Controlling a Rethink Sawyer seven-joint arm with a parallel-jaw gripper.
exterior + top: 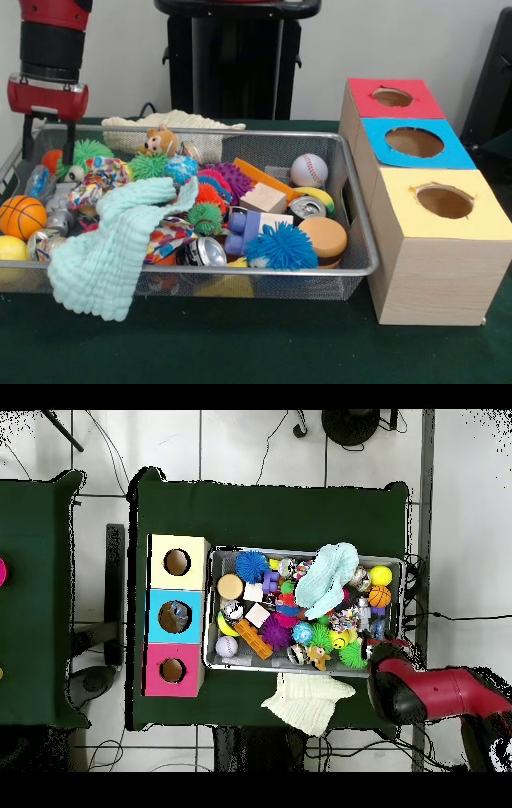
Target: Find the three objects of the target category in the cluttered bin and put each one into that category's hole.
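The wire mesh bin (362, 268) sits on the green table, full of toys; it also shows in the overhead view (305, 552). My gripper (50, 146) hangs open and empty over the bin's far left corner, and shows in the overhead view (383, 656) at the bin's lower right corner. A see-through bottle with blue on it (36, 182) lies just below the gripper at the bin's left end. A silver can (192, 150) lies next to a teddy bear (160, 141). I see no second bottle.
Three wooden boxes with holes stand right of the bin: red top (364, 100), blue top (376, 152), yellow top (400, 220). A mint towel (108, 248) drapes over the front rim. Silver cans (206, 252) (307, 208), balls and spiky toys fill the bin. A cream cloth (172, 122) lies behind.
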